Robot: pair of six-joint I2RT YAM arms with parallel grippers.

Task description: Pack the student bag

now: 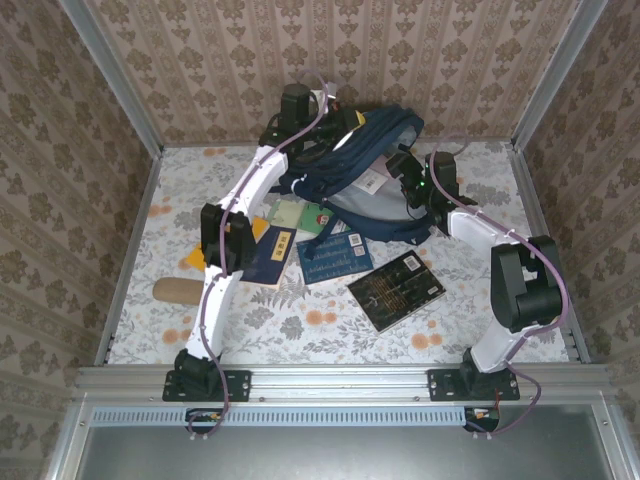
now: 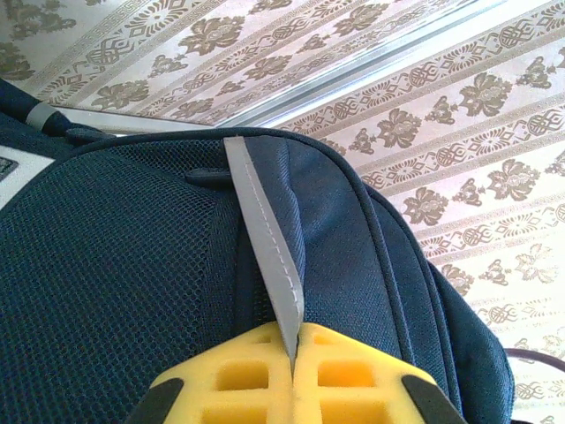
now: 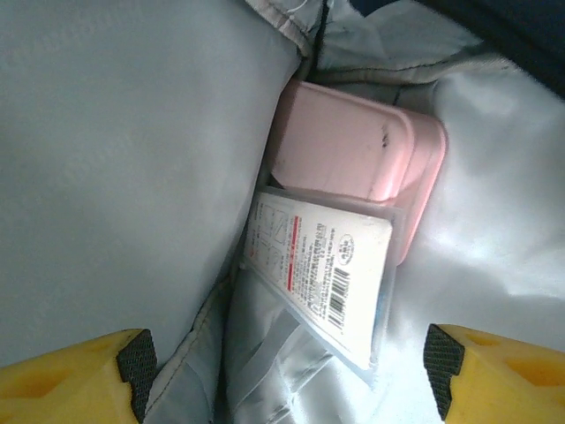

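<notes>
1. Two arms reach from the near edge of the table (image 1: 290,325) to the student bag (image 1: 365,160). The bag lies at the far side of the table, close to the back wall, with its pale lining showing at the open mouth.
2. The left hand (image 2: 294,340) is at the top of the bag. Its yellow pads (image 2: 238,375) are pressed tight together on a grey stripe (image 2: 263,234) sewn down the navy fabric, so it grips the bag by that stripe.
3. The right hand (image 3: 282,380) is at the bag's mouth and looks into it. Its two yellow fingertips (image 3: 66,375) stand far apart with nothing between them, so it holds nothing.
4. Inside the bag, against the grey lining (image 3: 124,159), sits a pink case (image 3: 353,163). A flat packet in a clear sleeve (image 3: 322,269), with a printed label and a barcode, leans against the case and partly covers its lower edge.
5. Several books lie on the table in front of the bag. A black book (image 1: 397,290) is nearest the right arm and a blue book (image 1: 335,257) lies beside it. A navy book with a yellow label (image 1: 270,255) is partly under the left arm, and a green book (image 1: 318,218) lies just beside the bag.
6. A tan oval object (image 1: 175,290) lies apart at the left side of the table; I cannot tell what it is.
</notes>
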